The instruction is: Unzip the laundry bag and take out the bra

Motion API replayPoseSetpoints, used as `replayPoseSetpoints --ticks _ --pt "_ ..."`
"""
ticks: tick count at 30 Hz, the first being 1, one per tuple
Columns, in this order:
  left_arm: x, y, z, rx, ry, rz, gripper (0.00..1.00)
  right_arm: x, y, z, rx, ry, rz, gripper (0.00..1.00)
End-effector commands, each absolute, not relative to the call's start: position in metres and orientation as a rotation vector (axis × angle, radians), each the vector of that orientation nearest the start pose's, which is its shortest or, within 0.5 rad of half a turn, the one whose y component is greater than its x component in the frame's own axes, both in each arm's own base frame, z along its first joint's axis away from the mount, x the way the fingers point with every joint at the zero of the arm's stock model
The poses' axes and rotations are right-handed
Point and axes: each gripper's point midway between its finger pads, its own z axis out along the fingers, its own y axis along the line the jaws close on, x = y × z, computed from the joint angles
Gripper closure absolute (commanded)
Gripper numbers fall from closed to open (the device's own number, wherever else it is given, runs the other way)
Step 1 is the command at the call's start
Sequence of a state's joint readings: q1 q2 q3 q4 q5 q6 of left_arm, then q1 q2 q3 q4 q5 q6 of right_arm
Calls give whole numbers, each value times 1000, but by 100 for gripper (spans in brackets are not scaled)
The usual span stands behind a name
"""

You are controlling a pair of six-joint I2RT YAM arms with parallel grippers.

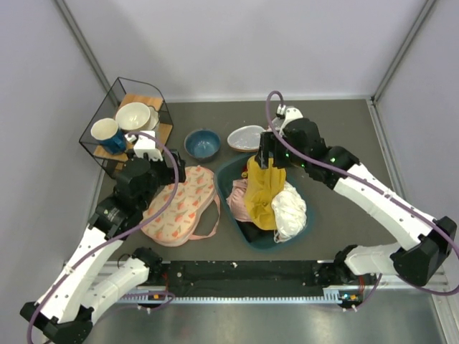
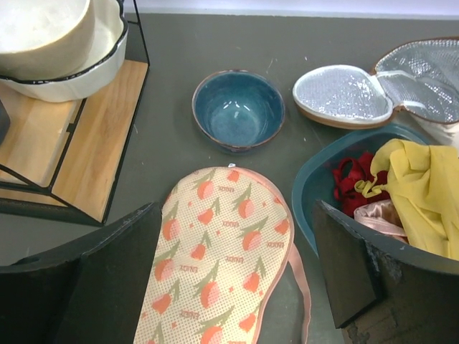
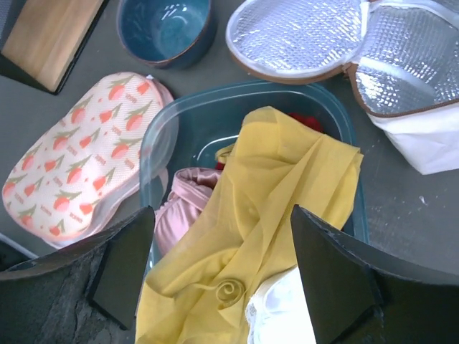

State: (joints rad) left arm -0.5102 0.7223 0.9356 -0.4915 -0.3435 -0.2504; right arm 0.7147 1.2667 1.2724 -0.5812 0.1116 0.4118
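right end effector [image 3: 222, 215] gapes empty over the yellow cloth [image 3: 287, 186] in the teal basin [image 3: 201, 122]; left end effector [image 2: 237, 208] likewise over the laundry bag [image 2: 215, 287] beside it. best lift straight, avoiding snags.

We find no text that we can read. The only lettering [image 2: 234, 224] we see is on the bag [image 2: 222, 287]. It is a short orange word in small capitals, printed beside each tulip [image 2: 206, 190] and repeated across the fabric. In the left wrist view each word shows as a short row of blurred letters. In the right wrist view and the top view it is only small dashes. We cannot tell what it spells.
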Motion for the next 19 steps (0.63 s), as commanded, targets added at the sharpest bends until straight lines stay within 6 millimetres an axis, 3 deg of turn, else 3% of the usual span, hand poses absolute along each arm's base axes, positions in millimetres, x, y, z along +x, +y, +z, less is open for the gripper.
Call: replayPoseSetpoints --ticks 1,3,7,10,14,19 --pt "259 -89 286 6 1890 -208 6 306 226 265 -171 2169 472 15" --pt "259 -92 273 43 1936 -196 2 319 203 270 -46 2149 406 2" --pt "259 -98 236 87 2068 -169 1 333 151 275 155 2095 211 1" --pt "259 -105 226 87 2101 -198 1 329 126 278 205 2061 92 1" --pt "262 -112 225 73 2066 -253 1 315 107 276 223 2039 38 1" --pt "263 -116 229 68 2033 -287 1 299 91 257 236 2055 -14 1"
